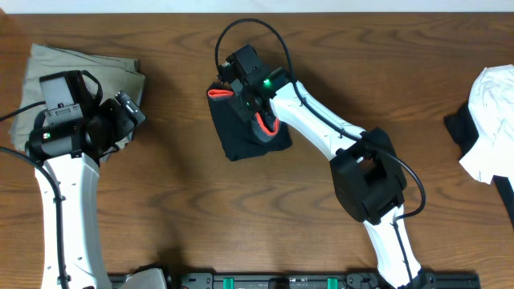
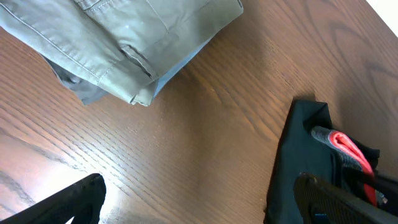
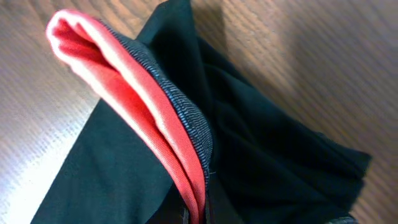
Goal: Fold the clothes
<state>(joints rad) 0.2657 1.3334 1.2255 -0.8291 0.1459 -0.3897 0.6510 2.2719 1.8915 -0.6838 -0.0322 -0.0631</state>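
A pair of long black stretchy leggings lies folded into a compact, roughly square bundle on a brown wood-grain table, seen from above. Its red-and-grey ribbed waistband sits on top of the bundle and rises in a soft loop. The white-and-black right arm reaches in from the lower right of the leggings, and its right gripper is directly over them, clamped tight on the waistband (the wrist view shows the red lining and grey outer layer pinched together where they run down to the fingers at the bottom edge). Well to the left of the leggings, the left gripper has its two dark fingers spread wide and grasps nothing; it hangs over the near edge of a pair of folded khaki-beige cotton trousers. Far to the right of the leggings, at the frame edge, lies a crumpled white garment.
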